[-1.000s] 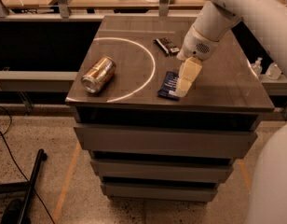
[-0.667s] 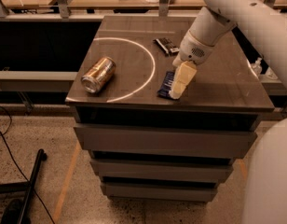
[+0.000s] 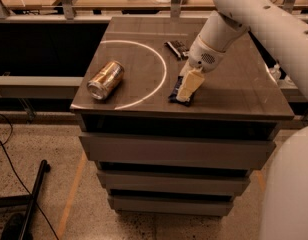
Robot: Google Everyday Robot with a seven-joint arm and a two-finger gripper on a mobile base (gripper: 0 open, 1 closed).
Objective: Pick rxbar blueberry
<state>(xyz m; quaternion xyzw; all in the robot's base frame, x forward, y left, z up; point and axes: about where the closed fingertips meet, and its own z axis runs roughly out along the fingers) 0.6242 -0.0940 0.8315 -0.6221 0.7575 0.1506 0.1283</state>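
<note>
The rxbar blueberry (image 3: 173,92) is a flat dark blue wrapper lying near the front edge of the dark table top (image 3: 234,84), right of the middle. My gripper (image 3: 184,95) reaches down from the white arm at the upper right. Its cream-coloured tip sits right over the bar and covers most of it. Only the bar's left edge and near end show. I cannot tell whether the gripper touches the bar.
A gold-coloured can (image 3: 105,80) lies on its side at the table's left, inside a white arc painted on the top. A small black wrapped bar (image 3: 176,48) lies behind the gripper. Drawers are below the top, and cables and a stand leg lie on the floor at the left.
My gripper has moved a little left and down, closer over the blue bar. The bar, the can and the black bar have not moved.
</note>
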